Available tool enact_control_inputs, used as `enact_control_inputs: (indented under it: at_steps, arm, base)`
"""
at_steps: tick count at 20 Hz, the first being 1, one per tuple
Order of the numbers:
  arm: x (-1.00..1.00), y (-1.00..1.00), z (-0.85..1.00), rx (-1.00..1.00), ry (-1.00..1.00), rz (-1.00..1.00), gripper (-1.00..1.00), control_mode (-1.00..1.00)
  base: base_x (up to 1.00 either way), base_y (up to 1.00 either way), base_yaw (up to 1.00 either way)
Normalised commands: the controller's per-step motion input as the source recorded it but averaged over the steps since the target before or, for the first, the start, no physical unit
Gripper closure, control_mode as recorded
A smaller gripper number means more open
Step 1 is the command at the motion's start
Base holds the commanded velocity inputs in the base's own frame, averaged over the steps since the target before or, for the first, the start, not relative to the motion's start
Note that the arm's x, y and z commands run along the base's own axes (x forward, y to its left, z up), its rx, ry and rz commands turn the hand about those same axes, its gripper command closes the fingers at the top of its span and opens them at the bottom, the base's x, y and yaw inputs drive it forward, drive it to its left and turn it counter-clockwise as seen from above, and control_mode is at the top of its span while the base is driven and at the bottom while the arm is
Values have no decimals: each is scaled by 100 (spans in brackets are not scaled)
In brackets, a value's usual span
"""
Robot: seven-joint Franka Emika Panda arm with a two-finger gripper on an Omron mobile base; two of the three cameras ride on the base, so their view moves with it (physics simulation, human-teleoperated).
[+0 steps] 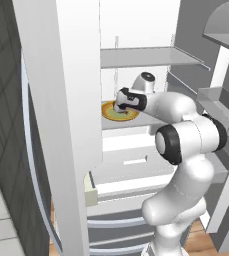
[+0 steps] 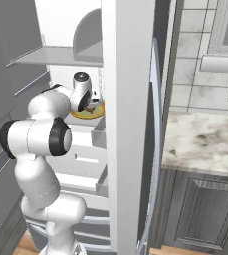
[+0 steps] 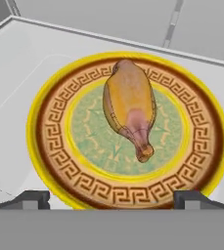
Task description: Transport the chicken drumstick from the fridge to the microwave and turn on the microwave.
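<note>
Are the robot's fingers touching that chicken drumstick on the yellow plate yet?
Apart. In the hand view the two fingers stand wide open at the near rim of the yellow plate, with bare plate between them and the chicken drumstick.

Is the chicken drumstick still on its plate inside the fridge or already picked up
Still on the plate: the golden-brown chicken drumstick lies flat on the yellow patterned plate on a white fridge shelf, the open claw above it.
</note>
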Motion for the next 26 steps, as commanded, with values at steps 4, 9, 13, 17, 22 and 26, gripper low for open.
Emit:
enact_control_inputs:
  at_steps: [4,9,13,17,22,26]
  arm:
    - [35,3,-20,0,0,0,-100,-100]
    - [36,5,-18,0,0,0,-100,-100]
    - [35,8,-15,0,0,0,-100,-100]
    - [33,4,-12,0,0,0,-100,-100]
    - [32,0,-8,0,0,0,-100,-100]
    - [33,1,-8,0,0,0,-100,-100]
  base:
    - [0,0,0]
    - [0,0,0]
    - [0,0,0]
    - [0,0,0]
    - [0,0,0]
    - [0,0,0]
